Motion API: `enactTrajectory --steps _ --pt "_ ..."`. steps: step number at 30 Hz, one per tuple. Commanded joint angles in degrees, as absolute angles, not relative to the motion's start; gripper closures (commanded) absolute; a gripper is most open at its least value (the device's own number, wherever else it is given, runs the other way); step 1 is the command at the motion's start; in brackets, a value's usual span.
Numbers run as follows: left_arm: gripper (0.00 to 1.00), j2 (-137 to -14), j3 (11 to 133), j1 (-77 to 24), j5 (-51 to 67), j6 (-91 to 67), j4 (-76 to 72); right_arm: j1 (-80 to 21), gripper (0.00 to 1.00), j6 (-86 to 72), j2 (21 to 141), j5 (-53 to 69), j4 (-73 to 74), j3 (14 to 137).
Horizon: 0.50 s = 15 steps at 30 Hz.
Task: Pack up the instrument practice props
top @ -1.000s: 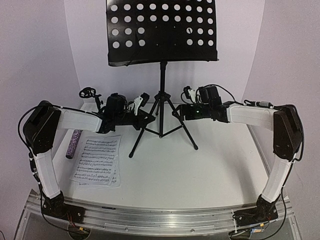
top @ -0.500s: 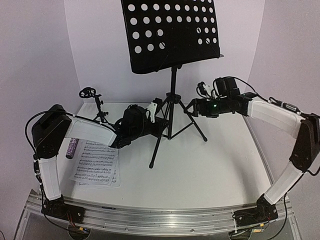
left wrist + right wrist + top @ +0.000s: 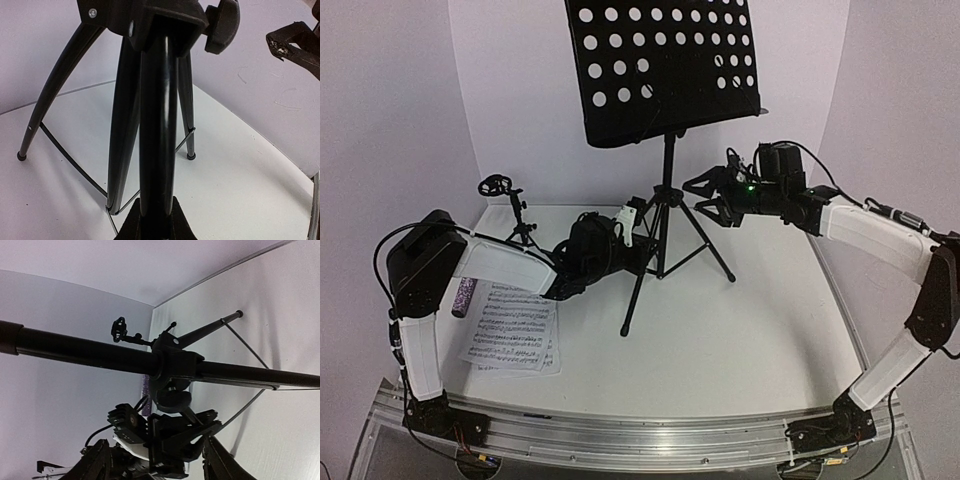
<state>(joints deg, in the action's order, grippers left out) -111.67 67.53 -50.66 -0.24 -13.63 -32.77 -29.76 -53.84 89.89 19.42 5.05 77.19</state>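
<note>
Stand leg (apparently) in left pincer

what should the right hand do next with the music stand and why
Probably ease the right hand left until it straddles the knob on the music stand. It hangs open and apart from the pole, while the left hand seems clamped on a leg lower down, so only one hand holds the tall stand.
</note>
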Motion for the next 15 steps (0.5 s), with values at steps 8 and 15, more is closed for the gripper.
enactTrajectory --steps 8,15 --pt "1.00 -113.4 69.2 -52.5 -0.2 -15.4 -36.1 -31.3 0.42 -66.6 95.8 16.4 -5.5 78.3" --pt "1.00 -113.7 69.6 -52.5 -0.2 -14.7 -36.8 -31.3 0.51 -68.0 98.5 16.2 -7.5 79.8"
